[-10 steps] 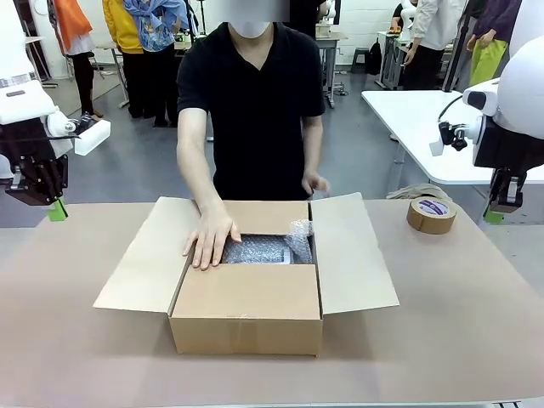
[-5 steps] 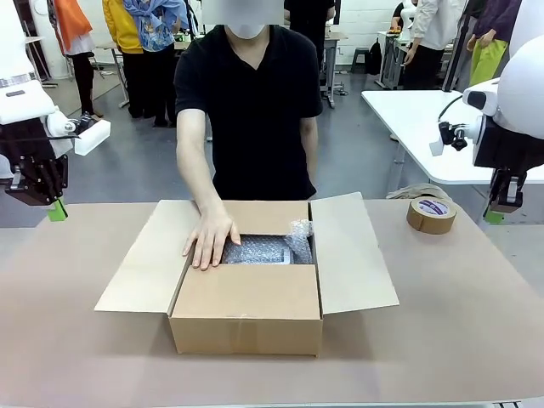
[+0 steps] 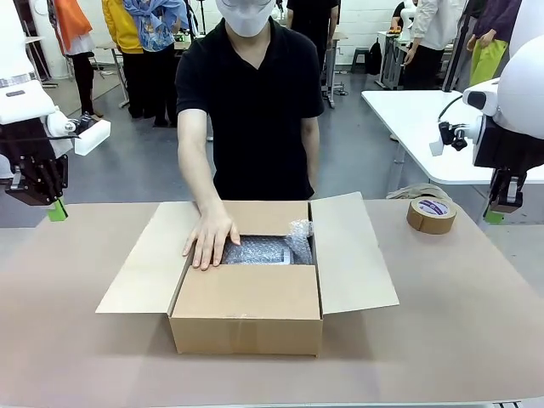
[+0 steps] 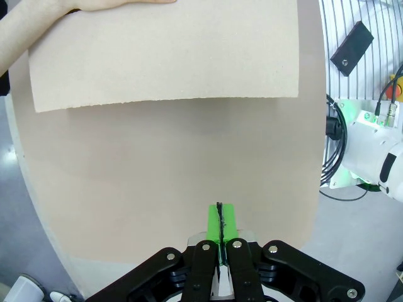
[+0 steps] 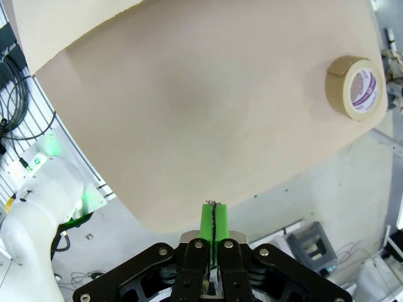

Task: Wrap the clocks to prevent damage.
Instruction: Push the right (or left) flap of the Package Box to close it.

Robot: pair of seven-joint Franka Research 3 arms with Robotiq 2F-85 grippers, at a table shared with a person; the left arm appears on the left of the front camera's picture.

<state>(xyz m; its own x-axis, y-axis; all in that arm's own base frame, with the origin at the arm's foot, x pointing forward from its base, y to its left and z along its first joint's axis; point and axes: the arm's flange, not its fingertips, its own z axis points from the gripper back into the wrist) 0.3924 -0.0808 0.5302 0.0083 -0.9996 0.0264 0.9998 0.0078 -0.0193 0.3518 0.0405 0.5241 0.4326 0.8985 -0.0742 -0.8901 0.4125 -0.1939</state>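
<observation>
A: Where were the clocks (image 3: 265, 249)?

B: In the open cardboard box (image 3: 246, 319) at the middle of the table (image 3: 76, 357). They showed as a greyish bundle in clear bubble wrap lying flat at the bottom, with a loose puff of wrap standing up at its right end. No dial could be made out.

A: And the person?

B: Standing at the far side, one hand (image 3: 209, 240) laid flat, fingers spread, over the bundle's left end and the box's inner left edge. The side flaps were spread outwards to left and right.

A: What were the pincers doing?

B: The left gripper (image 4: 219, 212) hung above the table's left part, well apart from the box, its green pads pressed together with nothing between them. The right gripper (image 5: 215, 209) was closed and empty as well, over the table's right edge.

A: Anything else on the table?

B: A brown tape roll (image 3: 431, 214), lying flat to the right of the box, apart from it and near the right gripper.
</observation>
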